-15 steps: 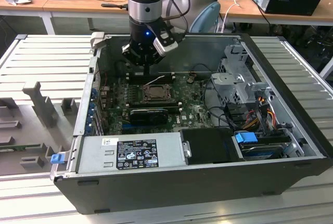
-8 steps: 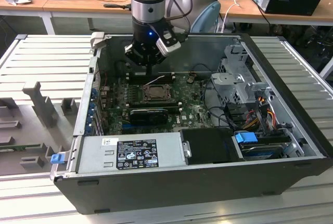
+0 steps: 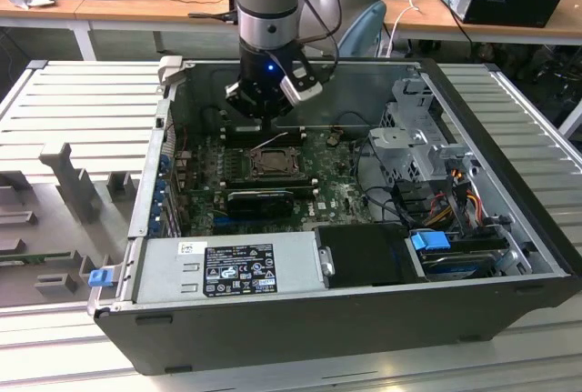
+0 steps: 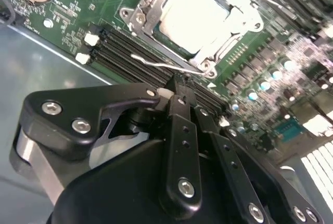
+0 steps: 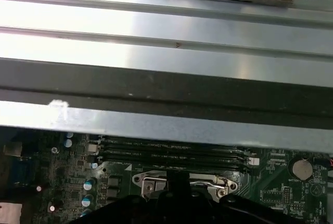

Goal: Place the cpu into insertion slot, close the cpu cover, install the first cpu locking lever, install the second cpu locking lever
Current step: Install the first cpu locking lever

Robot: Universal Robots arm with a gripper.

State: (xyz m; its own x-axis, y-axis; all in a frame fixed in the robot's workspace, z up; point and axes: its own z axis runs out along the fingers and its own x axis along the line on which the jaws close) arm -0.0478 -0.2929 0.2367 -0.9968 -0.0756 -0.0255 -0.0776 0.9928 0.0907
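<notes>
Nearest you in the second wrist view, the gripper's [image 4: 179, 86] fingers [image 4: 180, 130] come together at the tips, just beside a thin wire locking lever [image 4: 166, 65]. They are not pinching it. Just beyond lies the cpu [image 4: 195, 16], seated in the insertion slot [image 3: 273, 161] with the cpu cover [image 4: 147, 0] framing it and the contacts hidden beneath. In the exterior view, the arm [image 3: 265, 1] masks part of the motherboard [image 3: 341, 194] behind the socket.

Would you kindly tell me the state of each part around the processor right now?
computer case: open, insides exposed.
cover: closed over the cpu.
cpu: seated beneath the cover.
lever: sticking up at an angle beside the cover, not yet latched.
gripper: tip at the lever.
</notes>
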